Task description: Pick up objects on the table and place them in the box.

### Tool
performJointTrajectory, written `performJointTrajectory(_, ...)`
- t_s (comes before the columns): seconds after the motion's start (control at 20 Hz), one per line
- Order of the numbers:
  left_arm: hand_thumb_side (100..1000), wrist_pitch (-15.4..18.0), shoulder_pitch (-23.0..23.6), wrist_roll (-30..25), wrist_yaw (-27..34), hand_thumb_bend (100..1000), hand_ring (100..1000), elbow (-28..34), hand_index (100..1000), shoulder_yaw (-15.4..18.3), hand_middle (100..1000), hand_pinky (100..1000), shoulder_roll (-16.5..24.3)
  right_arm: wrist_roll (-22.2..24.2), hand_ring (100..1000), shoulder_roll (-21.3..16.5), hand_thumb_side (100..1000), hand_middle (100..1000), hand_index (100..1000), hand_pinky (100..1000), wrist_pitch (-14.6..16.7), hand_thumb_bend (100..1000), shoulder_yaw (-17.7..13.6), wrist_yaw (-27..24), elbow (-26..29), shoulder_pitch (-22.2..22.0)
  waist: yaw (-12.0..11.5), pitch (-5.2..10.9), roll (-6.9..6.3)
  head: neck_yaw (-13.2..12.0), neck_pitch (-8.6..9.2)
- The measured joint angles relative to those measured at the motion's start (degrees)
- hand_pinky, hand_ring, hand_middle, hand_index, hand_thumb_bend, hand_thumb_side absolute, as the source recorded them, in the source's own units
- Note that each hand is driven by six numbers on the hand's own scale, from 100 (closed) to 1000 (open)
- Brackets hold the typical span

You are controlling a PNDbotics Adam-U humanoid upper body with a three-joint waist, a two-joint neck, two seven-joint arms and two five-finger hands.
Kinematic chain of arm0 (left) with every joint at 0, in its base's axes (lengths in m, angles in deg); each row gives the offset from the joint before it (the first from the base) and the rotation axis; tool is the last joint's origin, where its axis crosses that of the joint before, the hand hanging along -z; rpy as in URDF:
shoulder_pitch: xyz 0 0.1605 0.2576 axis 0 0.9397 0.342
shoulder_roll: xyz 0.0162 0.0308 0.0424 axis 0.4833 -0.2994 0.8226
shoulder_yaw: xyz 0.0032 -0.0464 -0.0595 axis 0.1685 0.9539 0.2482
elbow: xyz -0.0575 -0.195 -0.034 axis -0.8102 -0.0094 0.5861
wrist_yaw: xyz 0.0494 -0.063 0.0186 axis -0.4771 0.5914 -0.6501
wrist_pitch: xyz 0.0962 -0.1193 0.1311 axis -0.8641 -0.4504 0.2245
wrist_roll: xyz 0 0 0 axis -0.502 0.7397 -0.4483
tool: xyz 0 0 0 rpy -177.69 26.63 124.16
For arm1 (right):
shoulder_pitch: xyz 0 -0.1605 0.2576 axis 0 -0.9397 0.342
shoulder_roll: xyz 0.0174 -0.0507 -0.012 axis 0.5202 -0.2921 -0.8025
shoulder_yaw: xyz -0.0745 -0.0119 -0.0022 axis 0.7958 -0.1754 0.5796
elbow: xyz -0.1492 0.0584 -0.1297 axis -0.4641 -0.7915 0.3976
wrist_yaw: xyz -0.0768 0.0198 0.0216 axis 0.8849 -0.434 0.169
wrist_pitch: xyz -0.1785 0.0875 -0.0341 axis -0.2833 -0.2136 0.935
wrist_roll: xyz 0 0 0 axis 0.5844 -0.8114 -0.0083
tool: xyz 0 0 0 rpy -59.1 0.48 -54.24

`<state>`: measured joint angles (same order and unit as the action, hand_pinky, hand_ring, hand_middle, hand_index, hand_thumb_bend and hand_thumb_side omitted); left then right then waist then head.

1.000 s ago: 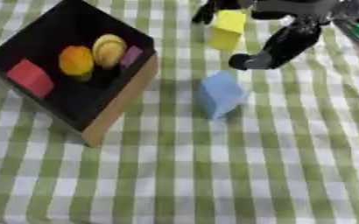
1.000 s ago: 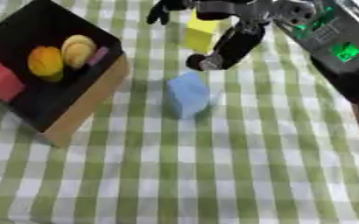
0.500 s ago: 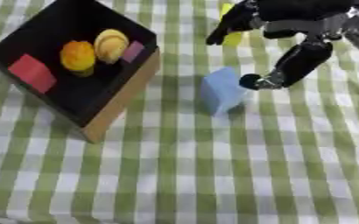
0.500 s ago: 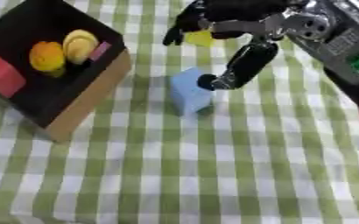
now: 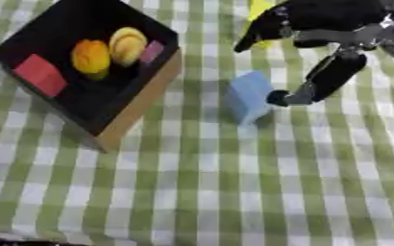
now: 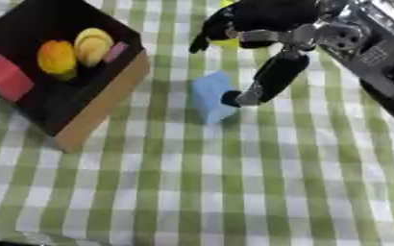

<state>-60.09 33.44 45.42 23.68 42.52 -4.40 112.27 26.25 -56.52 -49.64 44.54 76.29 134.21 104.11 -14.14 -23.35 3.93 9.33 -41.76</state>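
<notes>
1. A light blue block (image 5: 249, 95) stands on the table (image 5: 234, 192), which is covered by a green and white checked cloth, a little to the right of the box and apart from it.
2. The robot's right hand (image 5: 318, 29) comes in from the upper right and hangs over the block. One long digit (image 5: 331, 79) reaches down so that its dark tip is some way above the block's right side, not touching it.
3. The other fingers (image 5: 259, 33) spread out to the upper left, above and beyond the block, pointing down. Nothing is enclosed in the hand: it is spread wide, with the block below the gap between the digits.
4. A yellow block (image 5: 259, 9) shows just behind the fingers at the top edge, mostly hidden by the hand.
5. The box (image 5: 137, 103) lies at the upper left, black inside with a tan cardboard wall facing the block, set askew to the checks.
6. Inside the box are a red block (image 5: 41, 74) at the left end, an orange round fruit (image 5: 91, 56), a yellow rounded thing (image 5: 127, 44) touching it, and a small pink piece (image 5: 153, 51) against the right wall.
7. The left hand shows in neither view.
</notes>
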Motion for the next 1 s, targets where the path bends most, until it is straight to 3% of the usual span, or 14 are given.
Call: performJointTrajectory(1.0,689,-0.09,-0.18,-0.08,0.29,356,794,0.0,812,-0.02,759,787,-0.51,1.0,889,1.89,419,786,912,861,3.17,334,1.83,1.01,-5.39,-0.57,-0.33,-0.68,0.11,-0.73,0.03)
